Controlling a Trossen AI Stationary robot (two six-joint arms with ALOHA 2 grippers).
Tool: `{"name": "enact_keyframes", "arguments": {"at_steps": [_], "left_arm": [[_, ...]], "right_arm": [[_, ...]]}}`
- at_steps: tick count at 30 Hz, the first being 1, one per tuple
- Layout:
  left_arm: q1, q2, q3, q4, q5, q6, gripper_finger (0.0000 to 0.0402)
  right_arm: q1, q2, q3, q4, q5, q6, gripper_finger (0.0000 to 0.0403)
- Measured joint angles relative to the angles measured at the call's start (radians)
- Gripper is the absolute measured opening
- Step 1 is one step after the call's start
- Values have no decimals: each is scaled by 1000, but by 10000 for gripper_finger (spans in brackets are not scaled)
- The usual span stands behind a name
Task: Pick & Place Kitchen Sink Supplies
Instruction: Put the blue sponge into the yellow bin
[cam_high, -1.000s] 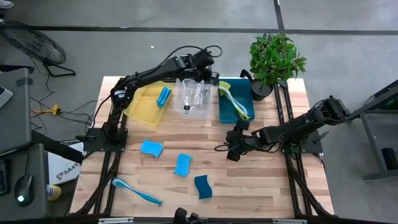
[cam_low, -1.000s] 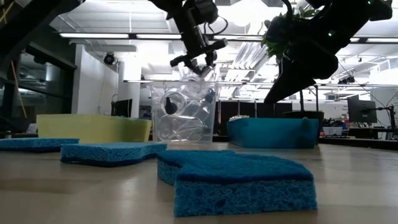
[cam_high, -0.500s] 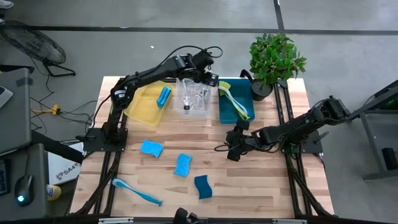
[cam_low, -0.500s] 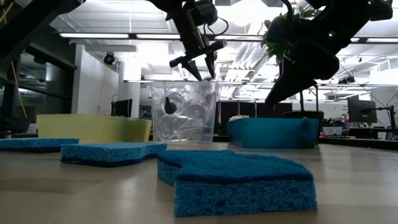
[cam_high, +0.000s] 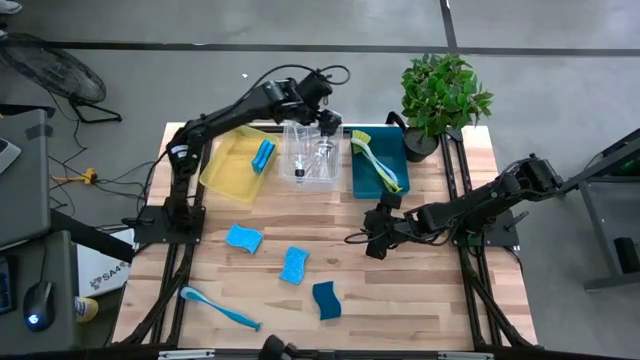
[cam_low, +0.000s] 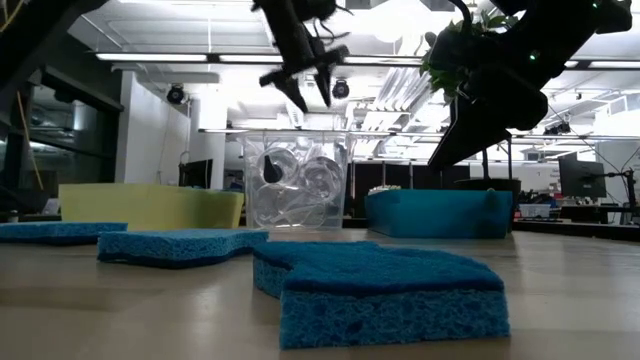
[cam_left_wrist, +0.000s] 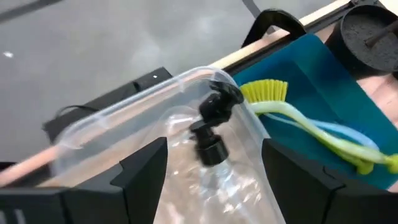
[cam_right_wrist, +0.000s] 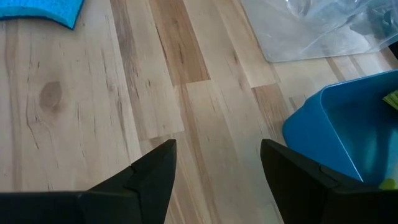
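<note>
My left gripper hangs open above the clear bin, touching nothing; the low view shows its fingertips spread above the rim. Inside the bin lie clear bottles, one with a black pump top. A yellow-green brush lies in the teal bin, and a blue sponge in the yellow bin. Three blue sponges and a blue brush lie on the table. My right gripper waits open low over bare wood near the teal bin.
A potted plant stands at the far right corner behind the teal bin. The three bins sit side by side along the far edge. Bare wood lies between the bins and the sponges.
My left gripper has spread its fingers wider over the clear bin and risen clear of its rim, rolling a little. The clear bottle that was between its fingers at the rim now lies inside the bin.
</note>
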Motion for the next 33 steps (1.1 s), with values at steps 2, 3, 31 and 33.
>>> {"name": "enact_keyframes", "arguments": {"at_steps": [2, 3, 31, 33], "left_arm": [[-2, -33, 0, -55, -5, 27, 257], [-8, -46, 0, -88, -11, 41, 257], [-472, -257, -4, -548, -236, 53, 257], [-499, -258, -34, -549, -226, 44, 257]], "right_arm": [[0, 0, 0, 0, 0, 0, 227], [0, 0, 0, 0, 0, 0, 227], [0, 0, 0, 2, -6, -1, 227], [0, 0, 0, 2, -6, 0, 227]]}}
